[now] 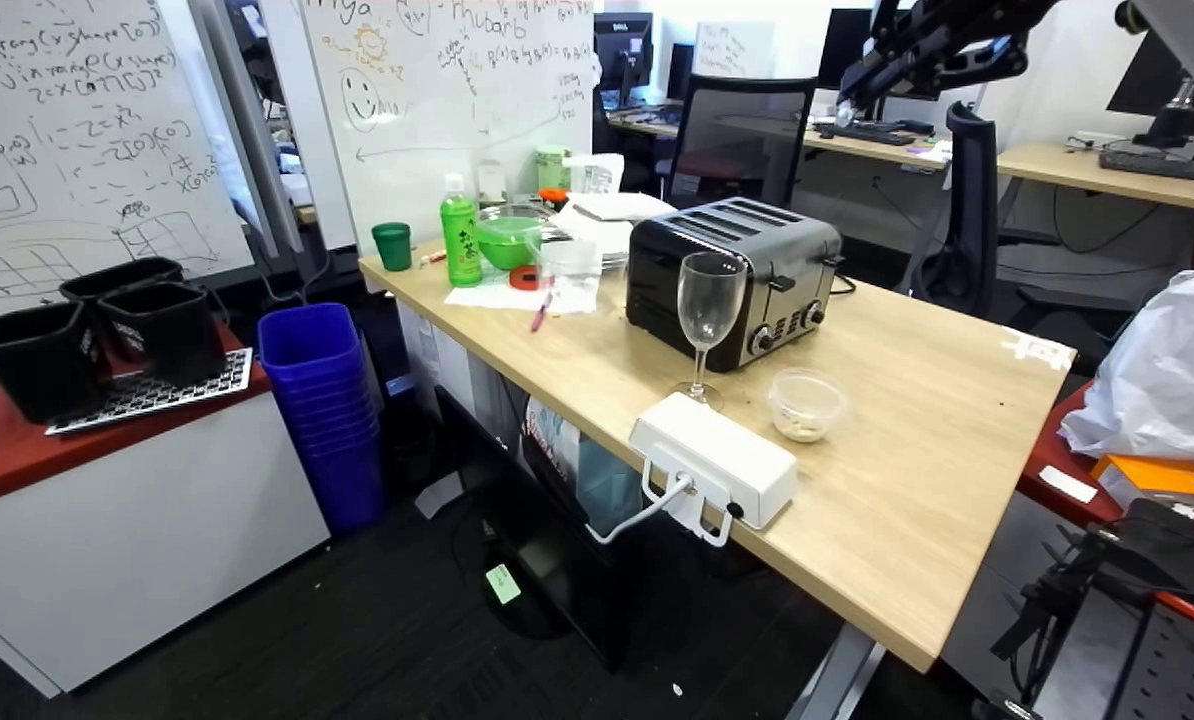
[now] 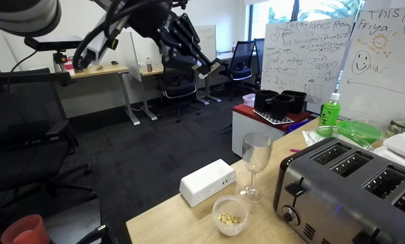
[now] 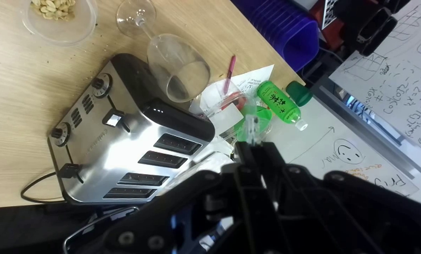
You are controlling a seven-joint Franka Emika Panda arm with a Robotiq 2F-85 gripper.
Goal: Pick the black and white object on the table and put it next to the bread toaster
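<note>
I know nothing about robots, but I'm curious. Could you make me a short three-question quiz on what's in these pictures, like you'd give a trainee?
1. Fill in the blank: the toaster on the table has ___ dark slots on top.

2. Multiple choice: where does the white power box sit?
a) on top of the toaster
b) at the edge of the table
c) under the table

3. True or false: the gripper hangs in the air, touching neither the toaster nor the table.

Key: 1. four; 2. b; 3. true.
</note>
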